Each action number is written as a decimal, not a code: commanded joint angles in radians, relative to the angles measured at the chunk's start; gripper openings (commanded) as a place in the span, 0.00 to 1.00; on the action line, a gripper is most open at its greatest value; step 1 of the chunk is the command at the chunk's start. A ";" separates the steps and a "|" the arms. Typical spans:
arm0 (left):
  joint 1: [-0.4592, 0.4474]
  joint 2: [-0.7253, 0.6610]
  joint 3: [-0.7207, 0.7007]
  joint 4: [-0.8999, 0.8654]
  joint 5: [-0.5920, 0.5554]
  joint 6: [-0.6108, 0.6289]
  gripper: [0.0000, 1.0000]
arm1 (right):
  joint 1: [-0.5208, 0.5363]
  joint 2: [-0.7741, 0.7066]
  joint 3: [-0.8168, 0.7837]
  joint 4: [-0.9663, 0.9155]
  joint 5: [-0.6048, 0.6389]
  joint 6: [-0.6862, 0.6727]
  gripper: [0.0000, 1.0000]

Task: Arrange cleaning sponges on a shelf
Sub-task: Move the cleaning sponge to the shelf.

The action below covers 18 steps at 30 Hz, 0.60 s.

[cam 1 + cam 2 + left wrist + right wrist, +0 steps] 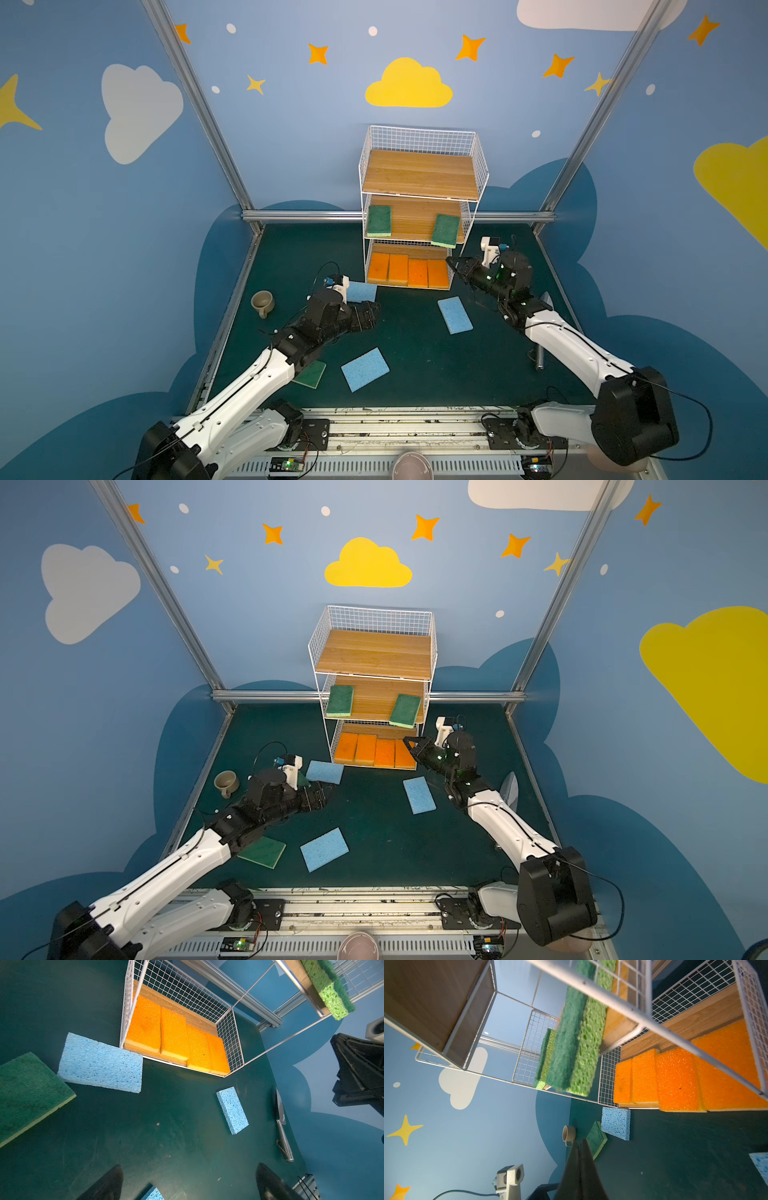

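The white wire shelf [419, 172] stands at the back of the mat. Several orange sponges [409, 270] fill its bottom tier. On the middle tier one green sponge [379, 221] lies at the left, and another green sponge [445, 230] overhangs the front right edge. Blue sponges lie on the mat: one blue sponge [360, 291] by the shelf, a second blue sponge [455, 315], a third blue sponge [365, 369]. A green sponge [311, 373] lies partly under my left arm, and a further green sponge [27, 1095] lies beside it. My left gripper [189, 1169] is open over bare mat. My right gripper [449, 261] is shut and empty at the shelf's lower right front corner.
A beige cup [262, 302] stands on the mat's left side. A metal tool [545, 299] lies along the right edge under my right arm. Aluminium frame rails [303, 216] border the mat at the back and sides.
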 commanded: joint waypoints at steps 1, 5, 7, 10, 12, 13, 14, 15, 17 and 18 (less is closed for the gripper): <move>0.005 -0.009 -0.006 0.015 0.013 0.008 0.98 | -0.001 -0.016 -0.017 0.070 0.014 0.047 0.00; 0.006 -0.016 -0.012 0.016 0.013 0.006 0.99 | 0.001 0.002 -0.027 0.137 0.033 0.088 0.00; 0.006 -0.019 -0.012 0.015 0.013 0.006 0.99 | 0.000 0.011 -0.027 0.162 0.039 0.097 0.00; 0.006 -0.023 -0.018 0.020 0.017 0.003 0.99 | -0.001 0.031 -0.014 0.178 0.038 0.102 0.00; 0.007 -0.020 -0.021 0.022 0.019 0.003 0.98 | -0.001 0.043 -0.004 0.186 0.035 0.105 0.00; 0.007 -0.020 -0.023 0.024 0.019 0.002 0.99 | -0.001 0.049 0.001 0.186 0.036 0.107 0.00; 0.008 -0.019 -0.025 0.027 0.019 0.003 0.99 | -0.002 0.054 0.003 0.186 0.041 0.107 0.00; 0.008 -0.017 -0.027 0.029 0.019 0.003 0.98 | -0.003 0.058 0.006 0.185 0.045 0.107 0.00; 0.009 -0.013 -0.025 0.031 0.022 0.003 0.98 | -0.006 0.066 0.012 0.188 0.053 0.107 0.00; 0.010 -0.011 -0.025 0.033 0.023 0.002 0.98 | -0.007 0.069 0.015 0.188 0.055 0.105 0.00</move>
